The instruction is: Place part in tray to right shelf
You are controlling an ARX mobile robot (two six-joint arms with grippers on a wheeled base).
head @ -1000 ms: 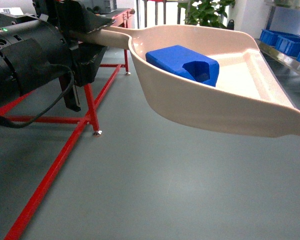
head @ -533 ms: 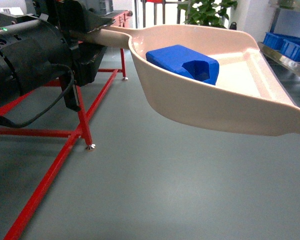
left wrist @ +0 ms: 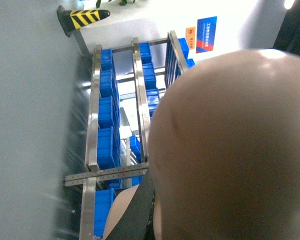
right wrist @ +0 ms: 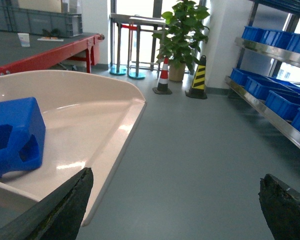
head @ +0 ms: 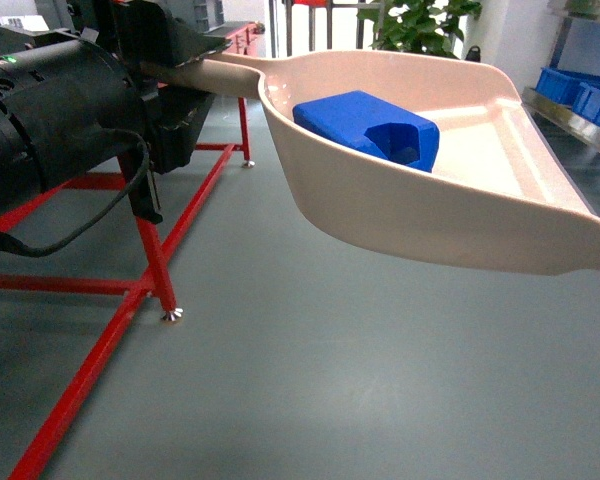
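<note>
The cream tray (head: 420, 215) hangs in the air over the grey floor, and my left gripper (head: 202, 72) is shut on its long handle at the upper left. In the tray lies the blue part (head: 368, 125), on its side. The right part of the left wrist view is filled by the tray's underside (left wrist: 230, 150), with one dark finger (left wrist: 140, 210) beside the handle. My right gripper (right wrist: 175, 207) is open and holds nothing, just right of the tray (right wrist: 90, 125) and the part (right wrist: 15, 135). The right shelf (head: 575, 125) with blue crates (head: 570, 85) stands at the far right.
A red steel table frame (head: 145, 250) with a foot (head: 170, 315) stands on the left. The shelf's steel rail (right wrist: 270, 117) runs along the right wall. A potted plant (right wrist: 182, 30) and two striped cones (right wrist: 199, 75) stand at the back.
The red frame's foot has slid down and left in the head view and the shelf has shifted right. The tray and the part keep their place in the view.
</note>
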